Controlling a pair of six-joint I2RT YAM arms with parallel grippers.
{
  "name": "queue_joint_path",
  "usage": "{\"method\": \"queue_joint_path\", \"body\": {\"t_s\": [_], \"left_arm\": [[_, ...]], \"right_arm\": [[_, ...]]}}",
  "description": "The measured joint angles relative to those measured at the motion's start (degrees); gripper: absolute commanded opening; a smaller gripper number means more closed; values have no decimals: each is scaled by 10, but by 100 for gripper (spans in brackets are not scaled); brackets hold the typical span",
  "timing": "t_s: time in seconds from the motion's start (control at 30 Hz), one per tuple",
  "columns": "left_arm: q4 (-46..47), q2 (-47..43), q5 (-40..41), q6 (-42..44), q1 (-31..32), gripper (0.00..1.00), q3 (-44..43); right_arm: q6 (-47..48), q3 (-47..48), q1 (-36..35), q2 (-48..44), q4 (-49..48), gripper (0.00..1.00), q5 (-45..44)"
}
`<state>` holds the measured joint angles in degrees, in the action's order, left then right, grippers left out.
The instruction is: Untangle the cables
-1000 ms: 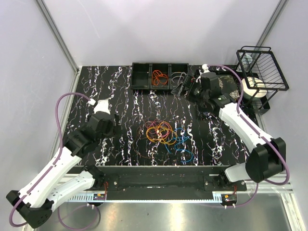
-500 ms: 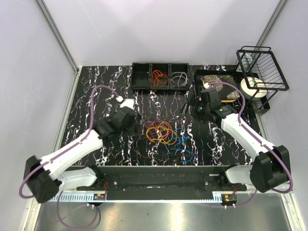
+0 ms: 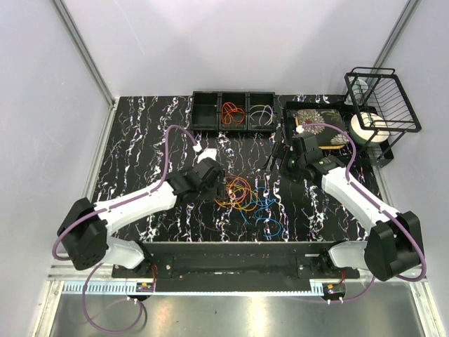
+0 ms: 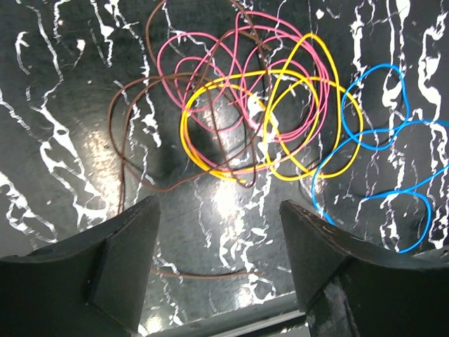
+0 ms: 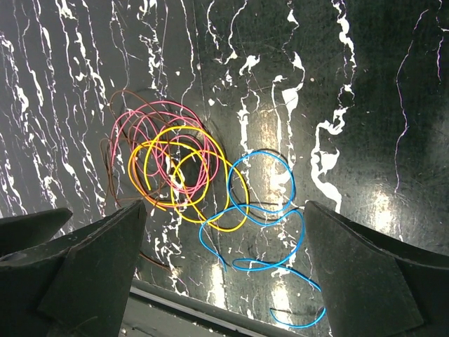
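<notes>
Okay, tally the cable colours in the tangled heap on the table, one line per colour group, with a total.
pink cables: 1 group
yellow cables: 1 group
brown cables: 1 group
blue cables: 1 group
Total: 4 colour groups. I cannot tell how many strands are in each colour.

A black white-veined table (image 3: 133,126) carries tangled cables (image 3: 238,193), a three-compartment bin (image 3: 205,114) and a wire rack (image 3: 393,105).
</notes>
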<state>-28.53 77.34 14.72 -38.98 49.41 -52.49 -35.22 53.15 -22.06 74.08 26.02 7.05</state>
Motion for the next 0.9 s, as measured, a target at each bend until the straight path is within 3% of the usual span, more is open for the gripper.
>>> {"method": "queue_joint_path", "body": {"t_s": [0.57,0.9], "left_arm": [[43,59,-12,-35,0,58,0],[59,71,-14,-44,0,40,1]], "right_arm": [[6,-4,0,4,-7,100,1],[9,-8,0,7,-9,100,1]]}}
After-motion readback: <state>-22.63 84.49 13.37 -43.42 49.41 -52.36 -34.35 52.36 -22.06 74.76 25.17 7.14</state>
